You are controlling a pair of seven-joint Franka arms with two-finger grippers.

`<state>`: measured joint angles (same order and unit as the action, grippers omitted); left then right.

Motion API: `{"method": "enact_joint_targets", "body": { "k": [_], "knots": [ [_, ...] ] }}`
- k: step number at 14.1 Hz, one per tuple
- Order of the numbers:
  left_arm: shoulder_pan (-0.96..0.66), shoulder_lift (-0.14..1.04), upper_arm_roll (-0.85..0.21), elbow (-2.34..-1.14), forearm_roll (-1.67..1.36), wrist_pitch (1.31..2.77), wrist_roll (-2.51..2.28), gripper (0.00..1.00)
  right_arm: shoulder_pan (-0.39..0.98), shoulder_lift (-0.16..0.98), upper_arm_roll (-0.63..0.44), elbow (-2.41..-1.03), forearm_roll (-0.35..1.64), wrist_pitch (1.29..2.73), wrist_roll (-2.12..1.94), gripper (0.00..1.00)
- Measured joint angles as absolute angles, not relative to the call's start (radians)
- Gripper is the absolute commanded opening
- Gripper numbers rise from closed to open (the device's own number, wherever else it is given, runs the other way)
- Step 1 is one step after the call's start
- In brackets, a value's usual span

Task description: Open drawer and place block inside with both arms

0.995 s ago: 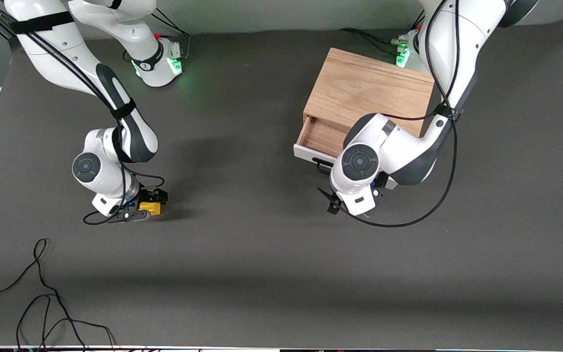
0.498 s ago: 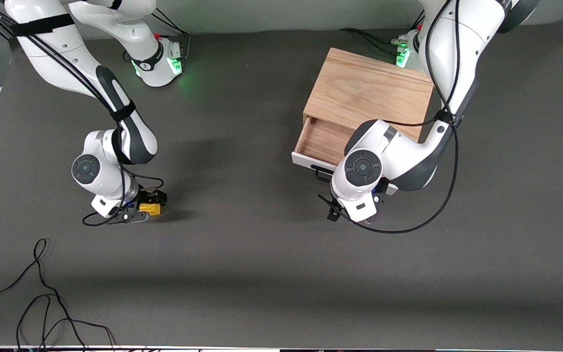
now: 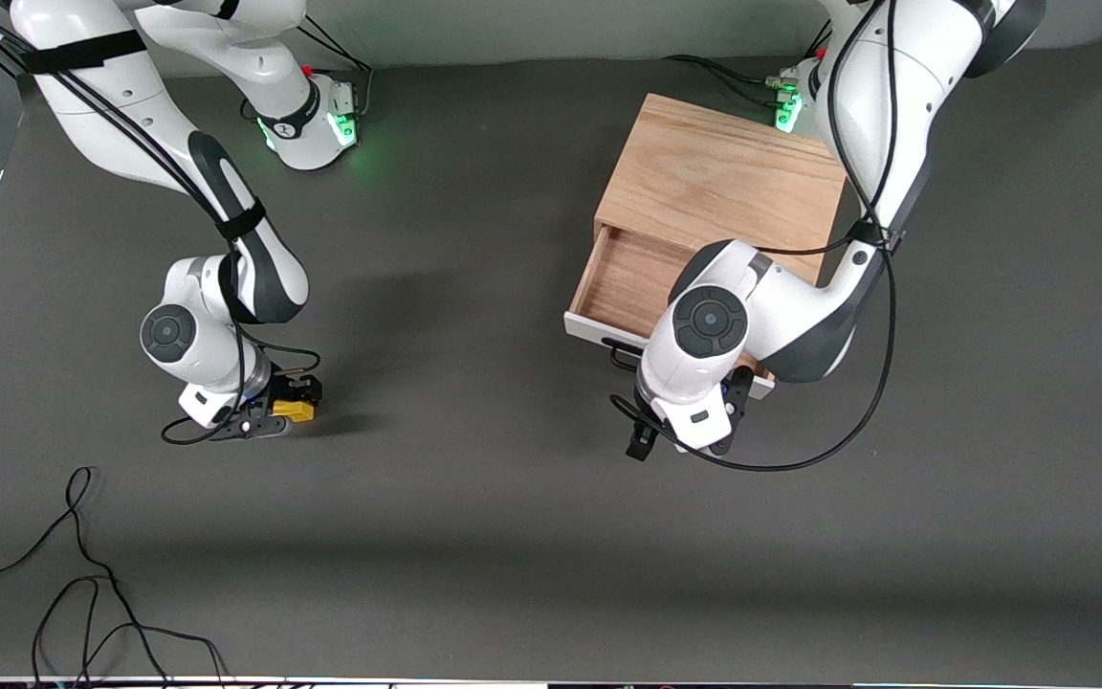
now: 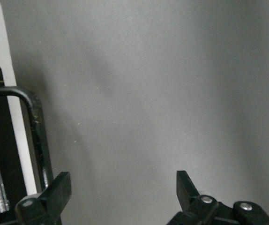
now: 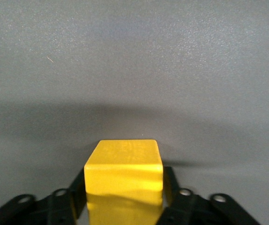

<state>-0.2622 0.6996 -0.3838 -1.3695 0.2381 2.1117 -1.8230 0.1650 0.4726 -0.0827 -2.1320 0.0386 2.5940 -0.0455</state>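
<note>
**Ann:** Yellow, small and bright, that's the cube-shaped block [image 5: 124, 171], and the right arm's black two-finger gripper [image 3: 285, 410] has its fingers [image 5: 172, 185] pressed against both of the cube's side faces. It looks gripped, down at the dark grey table [image 3: 474, 536], toward the right arm's end and well apart from the cabinet.

**Ben:** I can't tell whether it's lifted yet or resting on the surface. And at the left arm's end?

**Ann:** Light oak box cabinet [image 3: 718, 177], with its shallow light-wood drawer [image 3: 620, 279] drawn partway out, so bare tray floor shows. The left arm's black two-finger gripper [image 4: 120, 187] is spread wide and holds nothing, hanging over the table just in front of the drawer's white front panel. The black bar handle [image 4: 31, 126] sits beside one finger, not between the two.

**Ben:** So the risks from here?

**Ann:** I'd say the grip first. The fingers only meet the lower part of the cube, so a quick lift or swing could twist it loose. Then the crossing: the left arm's bulky white wrist [image 3: 709, 325] hangs over the part of the drawer nearer the left arm's end, and if it doesn't clear, the arms could clash above the tray.

**Ben:** And the opening?

**Ann:** Only partly exposed. Release too close to the front panel or the cabinet edge and the block may clip a rim and bounce out.
</note>
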Motion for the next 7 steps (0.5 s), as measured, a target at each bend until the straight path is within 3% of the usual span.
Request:
{"method": "enact_joint_targets", "body": {
  "k": [2,5,7],
  "knots": [
    [-0.260,0.696,-0.382,-1.291,0.276,2.046,-1.803,1.00,0.165,0.474,-0.083,-2.131,0.039,2.594,-0.045,0.20],
    [-0.239,0.665,-0.380,-1.135,0.286,1.823,-1.627,1.00,0.166,0.473,-0.083,-2.130,0.039,2.594,-0.045,0.04],
    [-0.196,0.620,-0.380,-1.093,0.281,1.712,-1.493,1.00,0.168,0.471,-0.081,-2.121,0.039,2.591,-0.045,0.01]
  ]
}}
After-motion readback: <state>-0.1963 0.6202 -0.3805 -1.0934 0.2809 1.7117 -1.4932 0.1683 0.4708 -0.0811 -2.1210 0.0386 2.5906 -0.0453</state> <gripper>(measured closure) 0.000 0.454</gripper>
